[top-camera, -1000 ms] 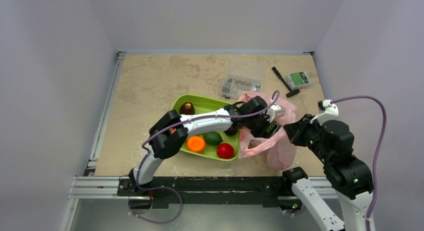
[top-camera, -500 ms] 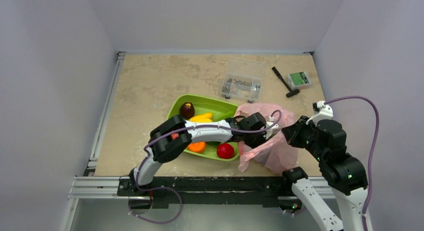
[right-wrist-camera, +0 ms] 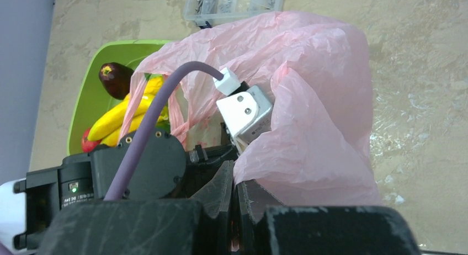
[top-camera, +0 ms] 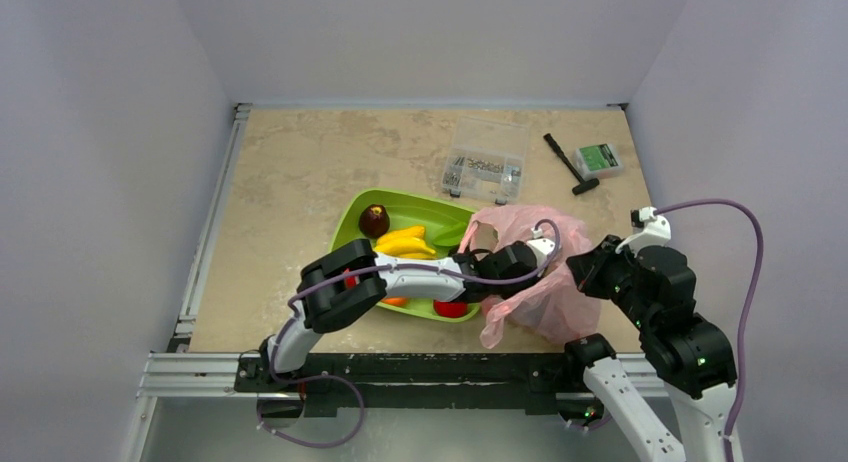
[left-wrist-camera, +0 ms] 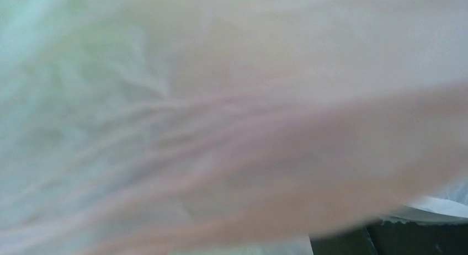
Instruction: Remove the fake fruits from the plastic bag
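The left arm (top-camera: 400, 274) and right arm (top-camera: 668, 317) are built from black joints (top-camera: 338, 290) and white links (top-camera: 625, 402); purple cables (top-camera: 745, 242) are attached.

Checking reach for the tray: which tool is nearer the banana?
Left. The left tool sits inside the pink bag beside the tray holding the banana; the right tool pinches the bag's far edge.

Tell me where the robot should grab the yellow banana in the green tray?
Pinch the yellow banana across the middle of its curve, coming straight down from above. It lies flat in the green tray and is long and thin, so the fingers should fit over its narrow width. From the sides, the tray's rim and the pink bag would likely get in the way.
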Available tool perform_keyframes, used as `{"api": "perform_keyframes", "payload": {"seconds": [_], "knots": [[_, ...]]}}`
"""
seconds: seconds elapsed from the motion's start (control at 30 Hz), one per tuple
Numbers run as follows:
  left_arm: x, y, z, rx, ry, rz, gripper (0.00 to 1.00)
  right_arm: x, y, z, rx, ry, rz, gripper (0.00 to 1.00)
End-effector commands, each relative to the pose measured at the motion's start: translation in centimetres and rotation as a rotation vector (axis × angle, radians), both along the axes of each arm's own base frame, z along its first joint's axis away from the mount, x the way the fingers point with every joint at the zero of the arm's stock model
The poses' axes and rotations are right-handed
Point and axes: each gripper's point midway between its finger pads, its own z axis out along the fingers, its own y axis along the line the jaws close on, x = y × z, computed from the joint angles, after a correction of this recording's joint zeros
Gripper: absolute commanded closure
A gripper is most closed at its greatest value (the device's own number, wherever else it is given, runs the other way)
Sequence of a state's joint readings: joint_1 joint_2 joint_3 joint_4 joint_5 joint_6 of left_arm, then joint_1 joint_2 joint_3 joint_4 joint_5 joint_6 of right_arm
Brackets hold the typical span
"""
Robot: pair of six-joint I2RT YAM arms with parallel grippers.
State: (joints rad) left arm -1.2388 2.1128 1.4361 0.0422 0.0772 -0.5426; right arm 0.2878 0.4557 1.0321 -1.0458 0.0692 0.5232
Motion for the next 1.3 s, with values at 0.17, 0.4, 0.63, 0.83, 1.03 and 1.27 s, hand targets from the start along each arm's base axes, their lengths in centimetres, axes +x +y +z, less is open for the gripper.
{"api": "perform_keyframes", "payload": {"seconds": [0.17, 0.4, 0.63, 0.83, 1.03, 1.27], "knots": [[1.2, -1.0, -1.7, 0.096, -0.110, 0.203, 0.00, 0.8, 0.0, 0.5, 0.001, -0.034, -0.007, 1.00], [2.5, 0.2, -5.4, 0.232, -0.170, 0.268, 0.02, 0.7, 0.0, 0.5, 0.001, -0.035, -0.006, 1.00], [5.2, 2.7, -5.2, 0.278, -0.215, 0.333, 0.17, 0.6, 0.0, 0.6, 0.003, -0.034, -0.006, 1.00], [9.3, 6.5, -2.8, 0.191, -0.086, 0.349, 0.19, 1.2, 0.6, 1.0, 0.047, -0.062, -0.006, 1.00], [9.2, 6.3, 1.3, 0.109, -0.085, 0.232, 0.19, 2.8, 2.0, 1.9, 0.157, -0.103, -0.007, 1.00], [6.4, 4.3, 5.1, -0.028, -0.012, 0.079, 0.17, 1.7, 0.9, -0.5, 0.101, 0.018, -0.056, 1.00]]}}
